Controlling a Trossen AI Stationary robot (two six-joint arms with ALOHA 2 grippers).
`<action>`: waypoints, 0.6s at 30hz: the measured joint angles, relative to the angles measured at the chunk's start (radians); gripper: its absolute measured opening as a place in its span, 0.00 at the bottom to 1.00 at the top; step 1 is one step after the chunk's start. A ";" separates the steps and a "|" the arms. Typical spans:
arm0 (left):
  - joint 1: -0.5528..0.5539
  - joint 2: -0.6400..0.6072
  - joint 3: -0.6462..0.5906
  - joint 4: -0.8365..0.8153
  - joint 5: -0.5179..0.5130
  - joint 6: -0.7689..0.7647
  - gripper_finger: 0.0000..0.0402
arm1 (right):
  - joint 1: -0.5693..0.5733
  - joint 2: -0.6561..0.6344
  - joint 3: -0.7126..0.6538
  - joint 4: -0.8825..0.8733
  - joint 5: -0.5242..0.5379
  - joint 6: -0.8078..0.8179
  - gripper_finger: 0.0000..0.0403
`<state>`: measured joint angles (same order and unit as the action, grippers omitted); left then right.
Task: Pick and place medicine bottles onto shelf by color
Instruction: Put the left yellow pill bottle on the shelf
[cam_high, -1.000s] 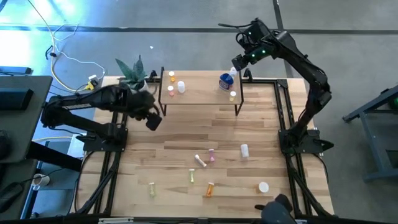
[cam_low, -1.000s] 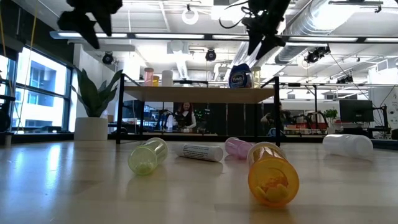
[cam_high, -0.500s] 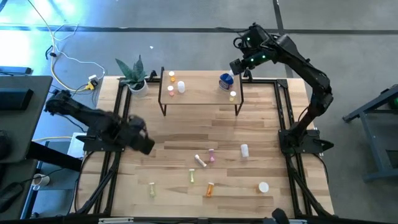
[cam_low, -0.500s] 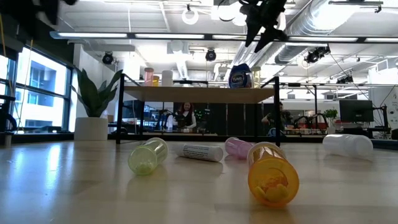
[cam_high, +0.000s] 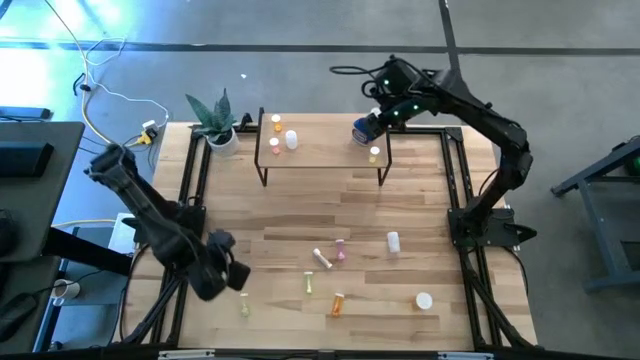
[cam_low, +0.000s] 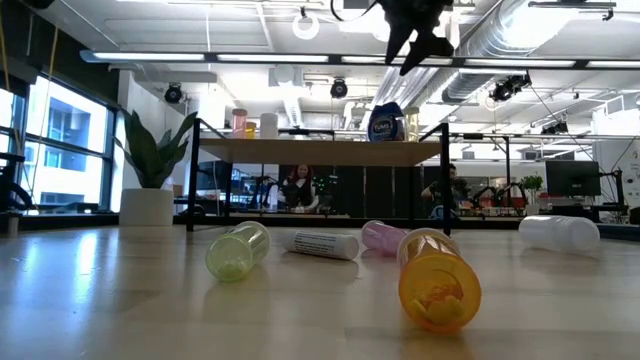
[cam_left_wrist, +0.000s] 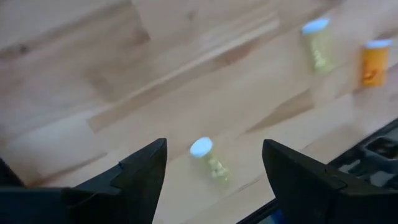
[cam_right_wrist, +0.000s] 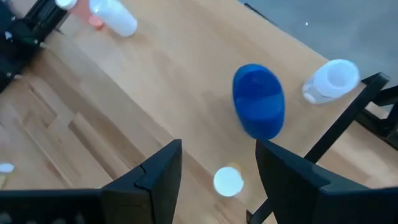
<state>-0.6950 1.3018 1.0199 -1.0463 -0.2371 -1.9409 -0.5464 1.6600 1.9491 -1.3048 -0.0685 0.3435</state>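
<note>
My left gripper (cam_high: 226, 277) is open over the table's near left part; in its wrist view a yellow-green bottle (cam_left_wrist: 209, 158) lies on its side below, between the fingers and untouched. My right gripper (cam_high: 370, 122) hangs open above the right end of the shelf (cam_high: 320, 148), over the blue bottle (cam_right_wrist: 259, 101), which stands upright on the board. A white bottle (cam_right_wrist: 332, 81) and a small white-capped yellow one (cam_right_wrist: 228, 180) stand near it. Orange and white bottles (cam_high: 283, 133) stand on the shelf's left end. Several more bottles lie on the table.
Lying on the table: a white bottle (cam_high: 393, 241), a pink one (cam_high: 341, 248), a cream one (cam_high: 321, 259), yellow-green ones (cam_high: 309, 284) (cam_high: 243, 303), an orange one (cam_high: 338, 303) and a white one (cam_high: 424, 300). A potted plant (cam_high: 214, 122) stands left of the shelf.
My left arm has swung from beside the shelf's left end toward the table's near edge and now hangs over the near left yellow-green bottle. My right gripper has shifted a little left and toward the near edge, from behind the shelf's right end to over the blue bottle.
</note>
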 joint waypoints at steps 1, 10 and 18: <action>-0.010 0.026 0.000 0.019 0.001 -0.016 0.63 | 0.007 0.000 0.000 -0.001 0.000 0.000 0.48; -0.062 0.217 0.000 0.177 0.017 -0.137 0.63 | 0.064 0.000 0.000 -0.002 0.004 0.000 0.48; -0.093 0.315 0.000 0.262 0.047 -0.208 0.63 | 0.104 0.001 0.000 -0.040 0.031 0.000 0.48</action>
<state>-0.7875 1.6165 1.0203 -0.7839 -0.1906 -2.1484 -0.4421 1.6606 1.9491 -1.3450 -0.0374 0.3437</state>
